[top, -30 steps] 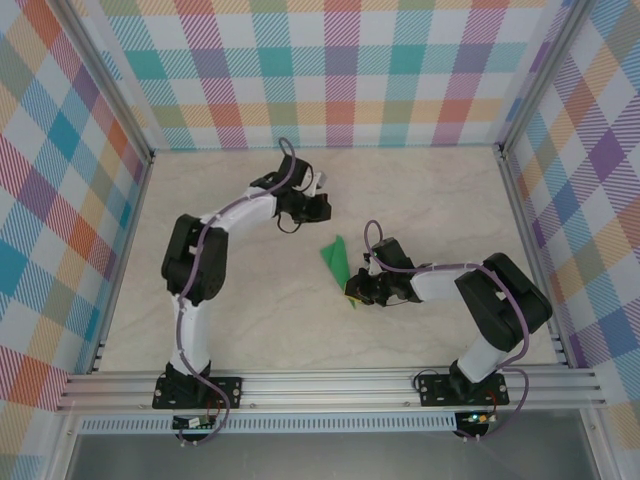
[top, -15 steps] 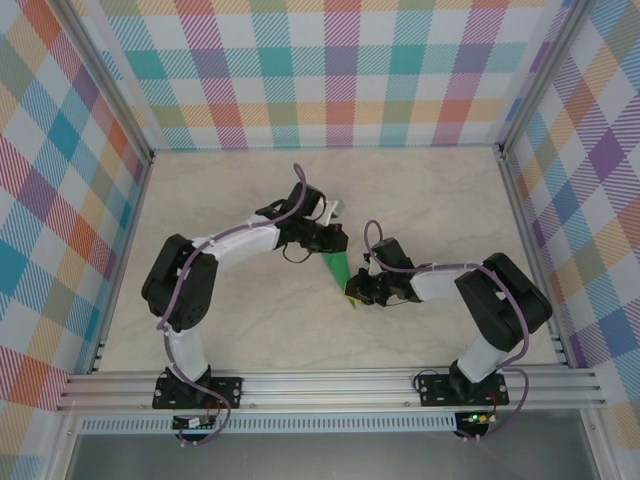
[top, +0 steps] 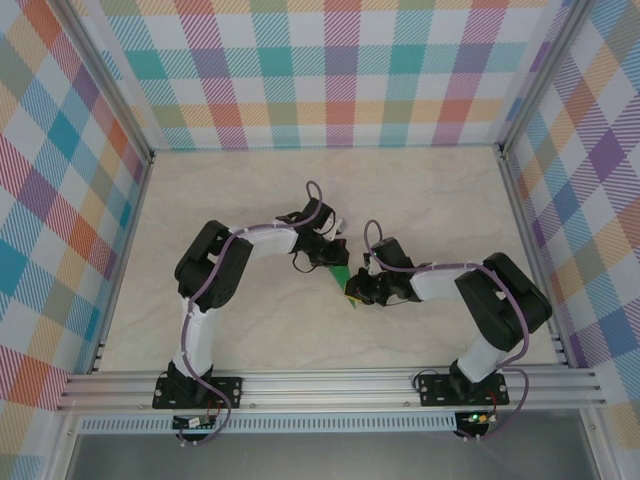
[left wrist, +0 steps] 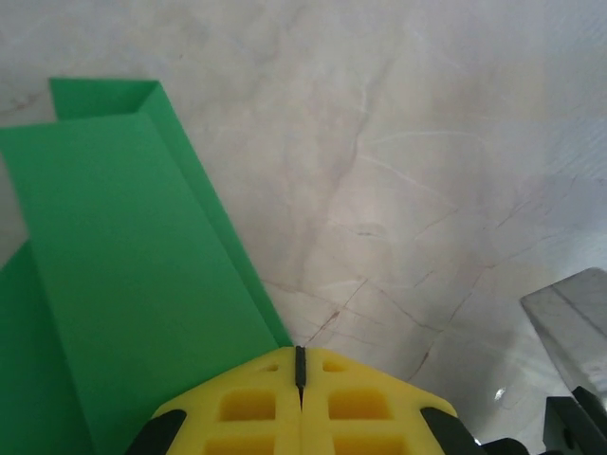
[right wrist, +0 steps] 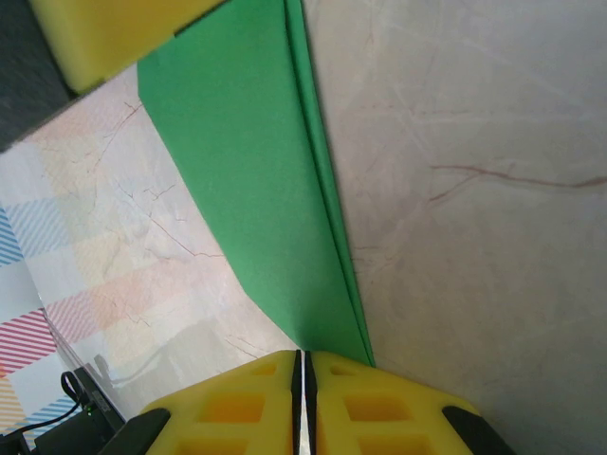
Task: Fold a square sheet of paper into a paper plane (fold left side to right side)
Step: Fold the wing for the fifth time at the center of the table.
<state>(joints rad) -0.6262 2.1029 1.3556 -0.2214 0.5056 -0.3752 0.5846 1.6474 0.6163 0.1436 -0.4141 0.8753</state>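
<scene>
We see the paper plane (top: 340,272) near the middle of the table (top: 250,200), well off every edge. The left gripper (left wrist: 300,365) is pressed together beside its folded edge (yellow pads meeting); the right gripper (right wrist: 303,365), likewise closed, seems to pinch its near tip.

top external: high, looking down | wrist views: close, facing table (left wrist: 427,142); all share paper plane (top: 341,272)

Mid-surface is crowded: the left pincer (top: 336,258) and right pincer (top: 356,290), both closed, meet over the paper plane (top: 343,276). The surface (top: 450,190) lies bare toward its far corners and left edge. Plaid walls (top: 60,200) close three sides.
</scene>
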